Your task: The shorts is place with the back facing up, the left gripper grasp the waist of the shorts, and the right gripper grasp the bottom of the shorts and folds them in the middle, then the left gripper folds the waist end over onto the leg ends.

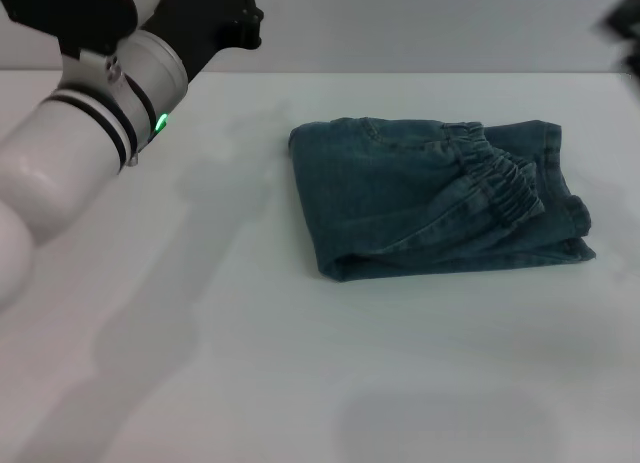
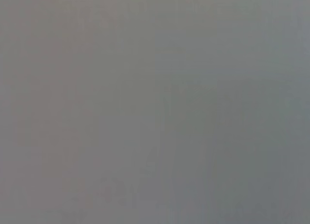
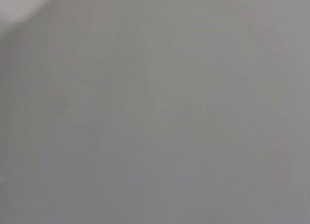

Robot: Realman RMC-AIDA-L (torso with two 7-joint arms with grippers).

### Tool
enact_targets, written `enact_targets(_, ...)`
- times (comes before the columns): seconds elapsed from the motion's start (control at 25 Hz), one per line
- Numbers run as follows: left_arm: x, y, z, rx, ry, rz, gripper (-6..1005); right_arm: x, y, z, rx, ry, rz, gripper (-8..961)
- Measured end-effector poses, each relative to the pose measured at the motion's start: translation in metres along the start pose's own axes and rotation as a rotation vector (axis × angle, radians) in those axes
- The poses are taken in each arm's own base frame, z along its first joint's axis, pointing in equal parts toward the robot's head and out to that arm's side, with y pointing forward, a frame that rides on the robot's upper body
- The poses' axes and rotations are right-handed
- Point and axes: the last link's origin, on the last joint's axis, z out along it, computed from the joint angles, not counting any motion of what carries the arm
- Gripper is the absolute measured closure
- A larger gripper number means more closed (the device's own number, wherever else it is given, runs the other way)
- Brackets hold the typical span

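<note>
We saw the shorts [image 1: 435, 198] folded into a soft, limp denim pad, well right of the left gripper [image 1: 215, 23], which held nothing; its opening we couldn't tell. Best hold, we judged: the waist of the shorts [image 1: 500, 178], thick & grippy. Right gripper [image 1: 625, 28] sat beyond, barely in view.

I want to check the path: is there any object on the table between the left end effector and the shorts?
Nothing visible. The left end effector is raised at the table's far left, the folded shorts lie to the right, and only bare white table shows between them.
</note>
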Motion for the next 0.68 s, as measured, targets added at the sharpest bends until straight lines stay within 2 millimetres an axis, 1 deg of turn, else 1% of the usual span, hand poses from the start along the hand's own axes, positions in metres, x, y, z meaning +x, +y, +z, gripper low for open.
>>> enact_targets(0.12, -0.004, 0.005, -0.008, 0.091, 0.066, 0.027, 1001, 0.006, -0.018, -0.036, 0.321, -0.094, -0.079, 755)
enact_targets(0.16, -0.009, 0.006, -0.016, 0.166, 0.123, 0.048, 1001, 0.010, -0.024, -0.053, 0.475, -0.116, -0.118, 755)
enact_targets(0.2, -0.009, 0.006, -0.016, 0.166, 0.123, 0.048, 1001, 0.010, -0.024, -0.053, 0.475, -0.116, -0.118, 755)
enact_targets(0.28, -0.015, 0.006, -0.025, 0.227, 0.195, 0.059, 1001, 0.011, -0.029, -0.065, 0.583, -0.123, -0.157, 755)
enact_targets(0.36, -0.025, 0.001, -0.037, 0.263, 0.301, 0.039, 1001, 0.013, -0.034, -0.076, 0.673, -0.123, -0.166, 755)
enact_targets(0.44, -0.034, -0.006, -0.047, 0.247, 0.400, -0.013, 1001, 0.014, -0.037, -0.084, 0.738, -0.121, -0.159, 755)
enact_targets(0.48, -0.034, -0.006, -0.047, 0.247, 0.400, -0.013, 1001, 0.015, -0.038, -0.088, 0.763, -0.119, -0.158, 755)
enact_targets(0.52, -0.041, -0.011, -0.056, 0.207, 0.469, -0.079, 1001, 0.015, -0.040, -0.091, 0.783, -0.117, -0.159, 755)
enact_targets(0.6, -0.044, -0.009, -0.061, 0.165, 0.506, -0.125, 1001, 0.014, -0.044, -0.099, 0.823, -0.111, -0.164, 755)
enact_targets(0.68, -0.044, -0.009, -0.061, 0.165, 0.506, -0.125, 1001, 0.015, -0.046, -0.103, 0.849, -0.103, -0.165, 755)
